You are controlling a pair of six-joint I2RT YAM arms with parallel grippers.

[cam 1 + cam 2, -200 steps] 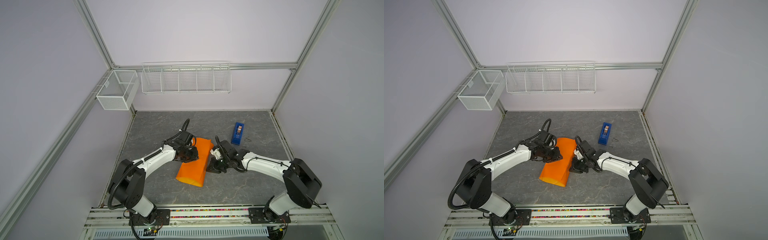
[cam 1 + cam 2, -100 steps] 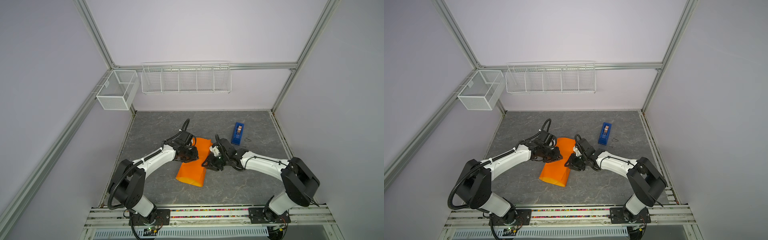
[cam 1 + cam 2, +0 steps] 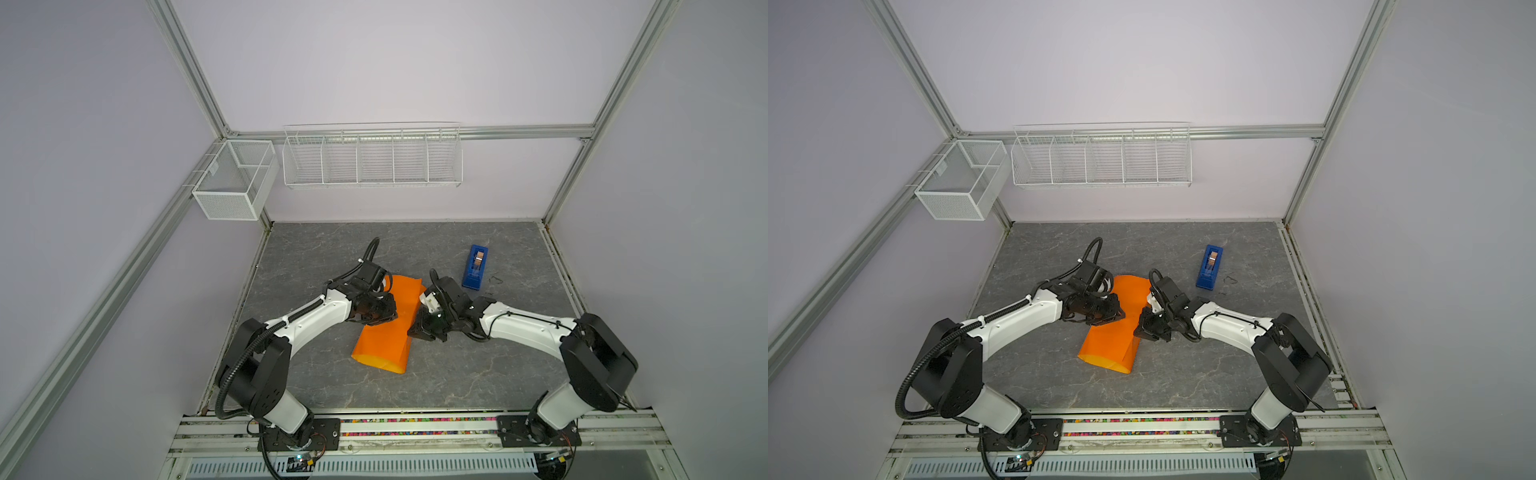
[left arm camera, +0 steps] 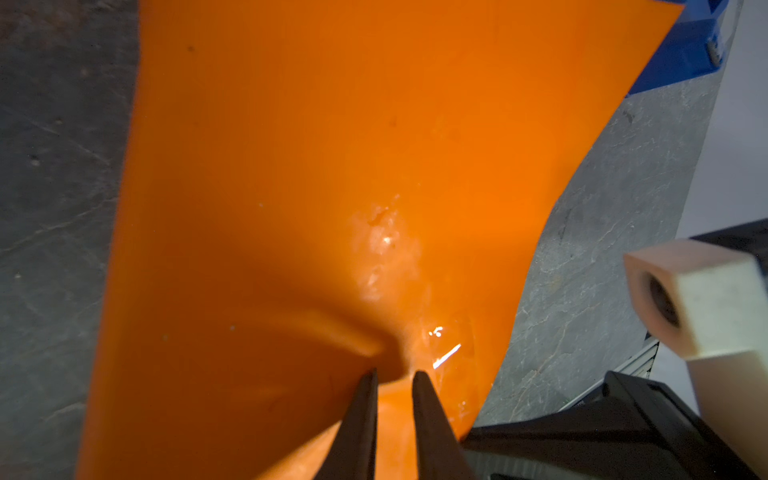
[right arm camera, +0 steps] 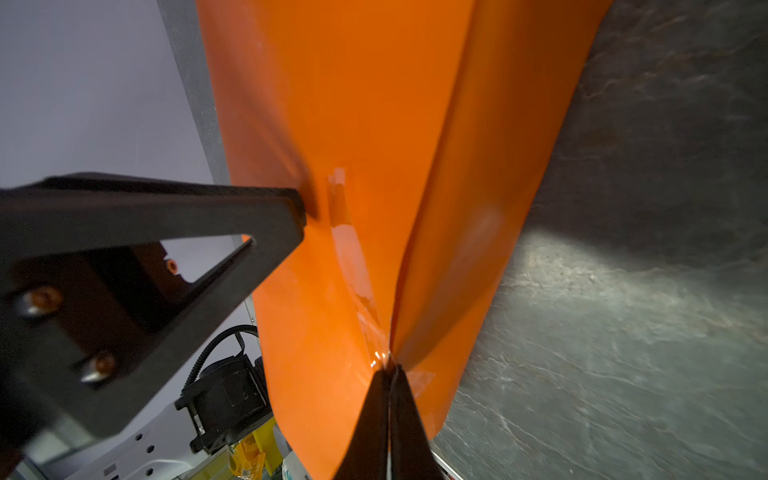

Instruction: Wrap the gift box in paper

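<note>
The orange paper (image 3: 384, 340) (image 3: 1113, 340) lies folded into a long bundle in mid-table; the gift box is hidden under it. My left gripper (image 3: 388, 318) (image 3: 1119, 313) rests on top of the bundle. In the left wrist view its jaws (image 4: 394, 376) stand a narrow gap apart, tips denting the paper (image 4: 332, 166) beside a patch of clear tape (image 4: 444, 345). My right gripper (image 3: 413, 332) (image 3: 1139, 332) is at the bundle's right side. In the right wrist view it (image 5: 390, 368) is shut on a pinched fold of the paper (image 5: 374, 124) where two layers meet.
A bright blue tape dispenser (image 3: 475, 267) (image 3: 1209, 267) stands behind and right of the bundle. Two white wire baskets (image 3: 372, 160) (image 3: 235, 183) hang on the back wall and left corner. Both arms meet over the bundle.
My right gripper moved slightly toward the back and is now shut on the paper at the bundle's right edge. The left arm and the bundle have stayed in place.
</note>
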